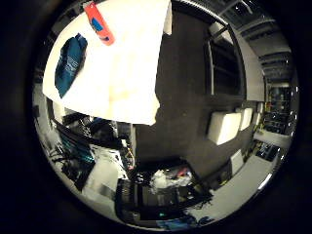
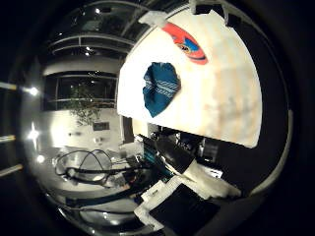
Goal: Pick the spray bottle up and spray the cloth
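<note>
An orange spray bottle (image 2: pixel 186 43) and a blue cloth (image 2: pixel 160 87) are lying apart on a white counter (image 2: pixel 231 98), both well away from the hand. Whether the hand is released or clenched cannot be told.

I can read no print: the orange plastic spray bottle (image 2: pixel 186 43) and blue folded cloth (image 2: pixel 160 87) show only illegible markings.

My view's rim doesn't cut off the orange spray bottle (image 1: pixel 99 23) at its top end.
</note>
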You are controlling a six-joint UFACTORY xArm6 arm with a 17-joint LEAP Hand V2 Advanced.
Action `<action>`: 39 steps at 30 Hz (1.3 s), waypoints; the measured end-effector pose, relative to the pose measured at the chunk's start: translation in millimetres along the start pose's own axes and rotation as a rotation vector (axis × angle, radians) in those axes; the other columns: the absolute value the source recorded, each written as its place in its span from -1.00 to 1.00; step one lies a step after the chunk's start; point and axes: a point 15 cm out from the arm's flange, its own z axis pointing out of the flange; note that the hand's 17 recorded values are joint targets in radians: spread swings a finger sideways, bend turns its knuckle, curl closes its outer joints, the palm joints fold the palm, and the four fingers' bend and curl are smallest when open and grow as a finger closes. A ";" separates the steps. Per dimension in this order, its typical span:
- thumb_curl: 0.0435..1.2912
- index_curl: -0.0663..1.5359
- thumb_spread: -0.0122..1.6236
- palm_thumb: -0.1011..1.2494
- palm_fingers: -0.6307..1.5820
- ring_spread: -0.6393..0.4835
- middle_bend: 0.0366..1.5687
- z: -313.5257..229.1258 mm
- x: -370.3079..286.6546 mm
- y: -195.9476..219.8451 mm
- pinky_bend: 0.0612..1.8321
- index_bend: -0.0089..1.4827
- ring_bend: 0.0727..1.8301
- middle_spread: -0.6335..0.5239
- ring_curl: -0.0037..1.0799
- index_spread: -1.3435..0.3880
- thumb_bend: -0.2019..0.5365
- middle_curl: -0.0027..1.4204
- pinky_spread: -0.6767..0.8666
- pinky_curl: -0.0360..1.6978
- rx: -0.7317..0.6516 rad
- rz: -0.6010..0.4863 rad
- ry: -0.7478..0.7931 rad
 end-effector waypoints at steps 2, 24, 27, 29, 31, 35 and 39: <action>-0.60 -0.52 0.33 -0.11 -0.30 0.38 -0.59 3.2 3.7 -5.4 -0.46 -0.77 -0.42 0.22 -0.38 0.33 -0.52 -0.45 0.36 -0.38 0.042 0.028 -0.058; -0.61 -0.60 0.29 -0.17 -0.46 0.53 -0.80 93.2 57.2 -14.2 -0.53 -0.80 -0.68 0.44 -0.54 0.35 -0.54 -0.54 0.38 -0.57 0.129 0.227 -0.367; -0.61 -0.61 0.25 -0.21 -0.47 0.53 -0.80 110.7 52.6 -17.6 -0.55 -0.80 -0.70 0.44 -0.55 0.33 -0.54 -0.55 0.37 -0.58 0.122 0.231 -0.412; -0.61 -0.62 0.23 -0.24 -0.48 0.53 -0.81 119.4 46.9 -23.3 -0.56 -0.81 -0.71 0.44 -0.55 0.33 -0.55 -0.56 0.37 -0.58 0.125 0.228 -0.438; -0.61 -0.63 0.22 -0.25 -0.47 0.53 -0.81 126.5 40.8 -26.7 -0.57 -0.80 -0.73 0.44 -0.55 0.33 -0.53 -0.56 0.37 -0.58 0.121 0.226 -0.457; -0.61 -0.64 0.20 -0.26 -0.47 0.53 -0.80 138.5 26.5 -38.3 -0.57 -0.81 -0.73 0.43 -0.54 0.33 -0.53 -0.57 0.35 -0.59 0.129 0.218 -0.495; -0.60 -0.63 0.21 -0.25 -0.45 0.52 -0.80 146.4 12.1 -56.8 -0.59 -0.80 -0.72 0.43 -0.52 0.34 -0.52 -0.57 0.35 -0.59 0.165 0.204 -0.535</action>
